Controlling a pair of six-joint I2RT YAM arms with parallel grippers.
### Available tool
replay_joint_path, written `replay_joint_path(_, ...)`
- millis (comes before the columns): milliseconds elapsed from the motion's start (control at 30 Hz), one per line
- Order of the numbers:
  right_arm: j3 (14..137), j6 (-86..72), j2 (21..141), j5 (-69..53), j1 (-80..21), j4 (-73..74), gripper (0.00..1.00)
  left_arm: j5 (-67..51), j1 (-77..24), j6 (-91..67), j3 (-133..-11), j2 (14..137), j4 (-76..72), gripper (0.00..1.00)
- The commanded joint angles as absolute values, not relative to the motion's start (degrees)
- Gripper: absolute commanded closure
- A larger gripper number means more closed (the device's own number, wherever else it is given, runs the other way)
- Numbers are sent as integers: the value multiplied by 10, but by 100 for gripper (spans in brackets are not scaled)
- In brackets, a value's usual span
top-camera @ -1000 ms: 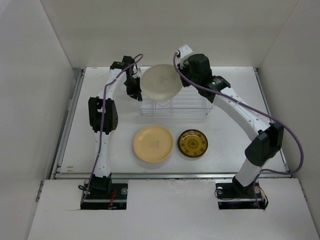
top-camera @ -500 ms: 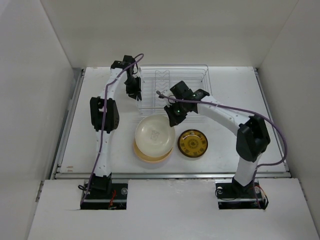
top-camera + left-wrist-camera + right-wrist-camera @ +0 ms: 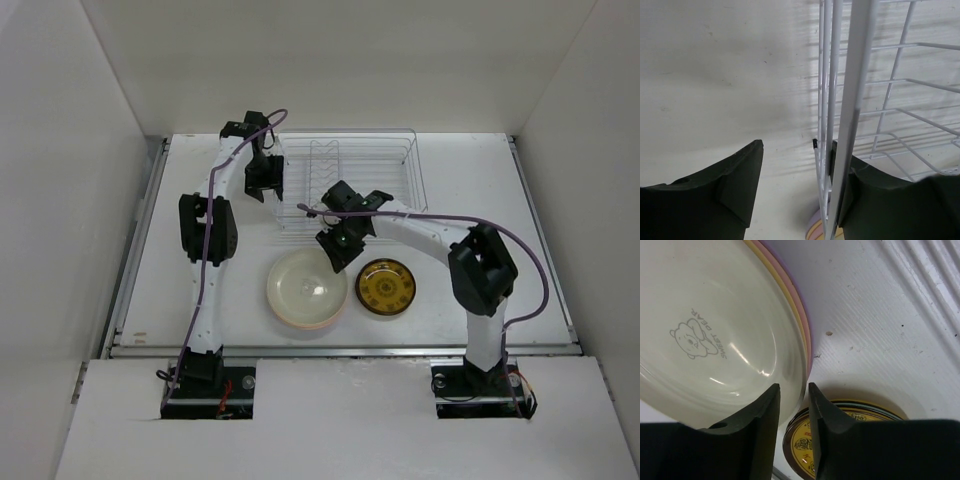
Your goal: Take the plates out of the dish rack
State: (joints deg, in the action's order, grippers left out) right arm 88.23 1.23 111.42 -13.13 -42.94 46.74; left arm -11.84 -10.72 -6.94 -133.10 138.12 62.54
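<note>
Right claw (image 3: 793,390) is opening around the rim of the cream plate (image 3: 715,330), which lies on the stack (image 3: 806,347) beside the dark plate (image 3: 387,287) on the surface (image 3: 880,340). Best to release gently and lift straight up, or the stack may shift. Left claw (image 3: 796,145), open, straddles the rack (image 3: 855,60) wall.

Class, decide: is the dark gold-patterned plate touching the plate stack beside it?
Apart. The top view shows a strip of table between the dark plate and the stack.
</note>
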Motion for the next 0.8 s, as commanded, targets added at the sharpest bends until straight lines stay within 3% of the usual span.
replay_joint_path(0, 889, 5, 1100, -107, -438, 474, 64, -94, -99, -51, -1327, 1328, 648, 49)
replay_joint_path(233, 889, -6, 1049, -86, -438, 474, 60, -83, -99, -35, -1327, 1299, 664, 47)
replay_joint_path(433, 889, -38, 973, -39, -438, 458, 49, -83, -99, -23, -1327, 1263, 681, 45)
replay_joint_path(467, 889, -46, 941, -26, -438, 451, 45, -83, -99, -23, -1327, 1256, 681, 45)
replay_joint_path(500, 889, -69, 922, -5, -438, 444, 31, -83, -99, -23, -1327, 1248, 681, 45)
replay_joint_path(533, 889, -85, 905, 21, -438, 437, 15, -83, -99, -23, -1322, 1240, 681, 44)
replay_joint_path(600, 889, -147, 853, 154, -438, 426, 0, -74, -99, -18, -1317, 1212, 674, 43)
replay_joint_path(667, 884, -192, 822, 314, -421, 445, 0, -55, -99, -18, -1309, 1181, 668, 43)
replay_joint_path(767, 866, -270, 767, 451, -397, 487, 0, 6, -87, -18, -1283, 1145, 662, 37)
